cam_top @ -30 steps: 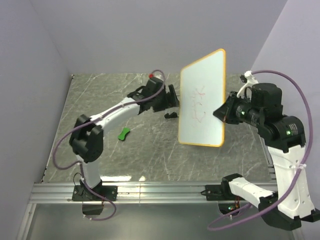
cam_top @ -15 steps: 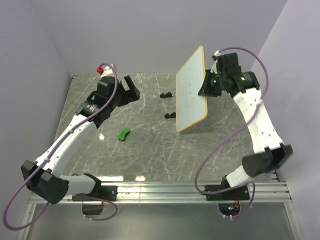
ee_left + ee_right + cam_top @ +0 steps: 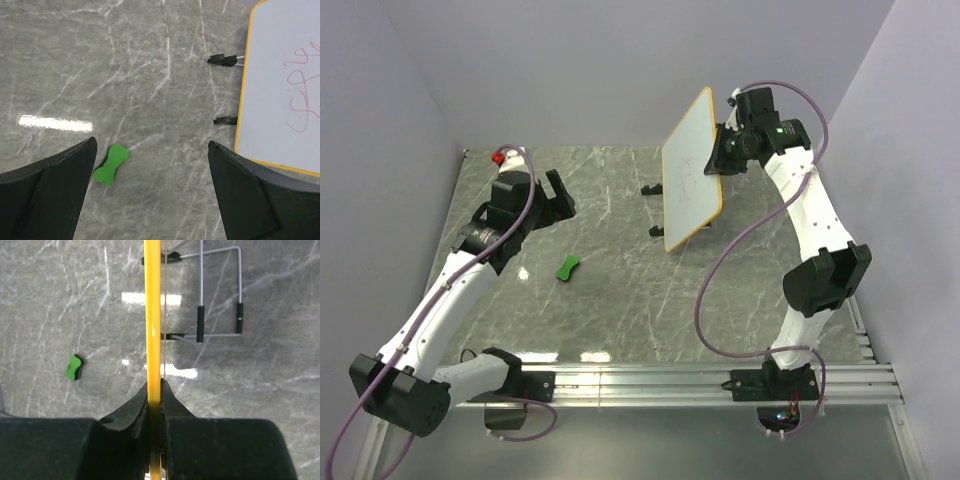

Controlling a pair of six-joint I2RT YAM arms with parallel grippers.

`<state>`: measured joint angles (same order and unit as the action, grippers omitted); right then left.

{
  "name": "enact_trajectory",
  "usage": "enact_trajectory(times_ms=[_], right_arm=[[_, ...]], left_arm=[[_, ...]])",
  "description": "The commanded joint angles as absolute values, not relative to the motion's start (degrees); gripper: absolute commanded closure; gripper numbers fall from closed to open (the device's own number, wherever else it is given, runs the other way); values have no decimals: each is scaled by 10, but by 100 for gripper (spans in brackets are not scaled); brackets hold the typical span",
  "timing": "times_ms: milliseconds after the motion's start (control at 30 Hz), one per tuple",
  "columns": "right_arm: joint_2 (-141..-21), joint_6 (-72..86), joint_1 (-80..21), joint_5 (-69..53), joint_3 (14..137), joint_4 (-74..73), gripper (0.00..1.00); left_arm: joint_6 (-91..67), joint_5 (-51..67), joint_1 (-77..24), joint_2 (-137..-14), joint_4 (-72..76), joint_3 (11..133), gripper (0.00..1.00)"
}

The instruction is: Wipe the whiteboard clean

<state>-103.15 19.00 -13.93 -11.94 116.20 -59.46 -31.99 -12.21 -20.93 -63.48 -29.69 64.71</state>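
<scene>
The whiteboard [image 3: 689, 170], white with an orange-yellow rim and red scribbles, is held tilted on edge in the air toward the back of the table, above its wire stand [image 3: 220, 295]. It also shows at the right of the left wrist view [image 3: 285, 85], and edge-on in the right wrist view [image 3: 152, 315]. My right gripper [image 3: 718, 155] is shut on its right rim [image 3: 154, 400]. My left gripper [image 3: 558, 196] is open and empty, high above the table at the left. The green bow-shaped eraser [image 3: 568, 267] lies flat on the table, just inside the left finger in the left wrist view [image 3: 110, 164].
The grey marble table [image 3: 620, 300] is walled by lilac panels at back and sides. The black feet [image 3: 223, 60] of the board's stand poke out left of the board. A metal rail [image 3: 650, 382] runs along the near edge.
My right gripper has carried the whiteboard back and left, turning it more edge-on. My left arm has swung left and up, away from the board.
</scene>
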Motion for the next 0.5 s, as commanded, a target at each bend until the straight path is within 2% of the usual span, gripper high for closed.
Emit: enact_trajectory(times_ms=[0,467], right_arm=[[-1036,189,-129,-150,1207,-526,100],[-1073,206,-118,-203,1156,-526,100]], left_arm=[[-293,-108,-194,-642,-261,640,0],[-272,-72,-167,-702,-236,669,0]])
